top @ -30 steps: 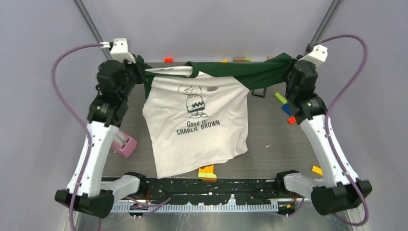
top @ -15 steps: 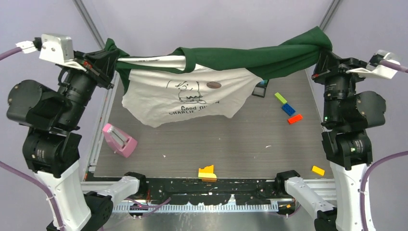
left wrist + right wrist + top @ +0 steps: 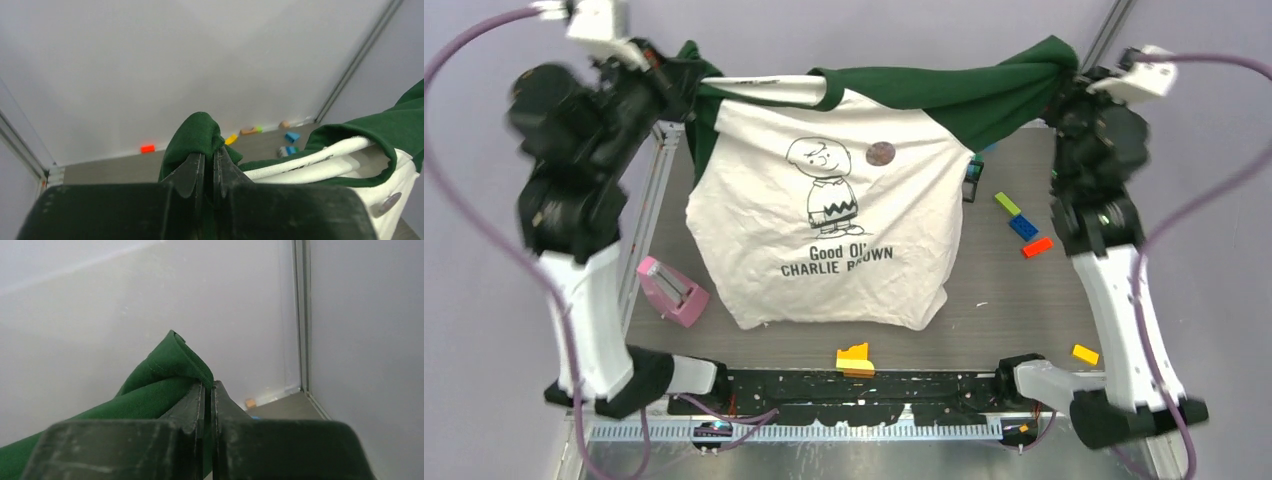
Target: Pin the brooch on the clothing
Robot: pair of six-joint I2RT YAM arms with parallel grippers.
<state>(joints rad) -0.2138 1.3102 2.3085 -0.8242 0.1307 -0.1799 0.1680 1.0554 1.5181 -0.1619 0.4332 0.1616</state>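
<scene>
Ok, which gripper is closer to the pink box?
Left. The left gripper, holding the shirt by one sleeve, is raised above and behind the pink box; the right gripper pinches the other sleeve across the table.

I swung the left hand [image 3: 667,88] and right hand [image 3: 1064,85] into the upper corners. The shirt [image 3: 824,250], bunched moments before, hung open, its hem dropping toward lower centre.

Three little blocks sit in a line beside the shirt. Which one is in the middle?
The blue block. The green block lies just behind it, farther back, and the red block lies just in front, nearer the front edge.
</scene>
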